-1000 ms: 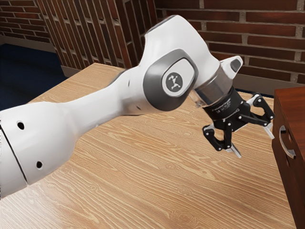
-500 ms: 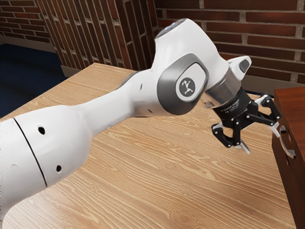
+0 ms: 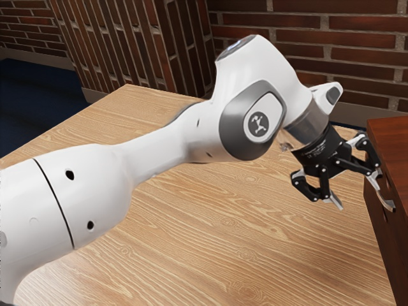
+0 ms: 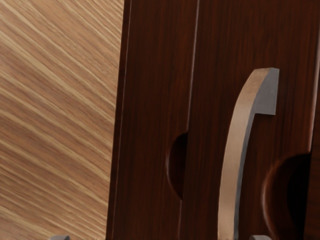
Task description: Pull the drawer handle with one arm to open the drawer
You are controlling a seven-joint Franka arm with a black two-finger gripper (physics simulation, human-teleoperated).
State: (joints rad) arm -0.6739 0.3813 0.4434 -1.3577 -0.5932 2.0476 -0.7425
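Exterior view: gripper [image 3: 356,189] spread wide and holding nothing, the drawer handle [image 3: 385,199] just ahead of its fingertips, likely lined up so the fingers can straddle the bar, close and pull.

Free room over table [image 3: 191,248] on exterior view's left & near side of gripper [image 3: 355,190]. On exterior view's right the dark wood drawer cabinet [image 3: 390,137] blocks the way. Its front w/ curved handle [image 4: 235,150] is just beside the spread fingers. Gap btwn handle & cabinet front, plus scooped recesses [image 4: 177,165] behind it, leaves finger room. Brick wall [image 3: 306,38] closes the far side.
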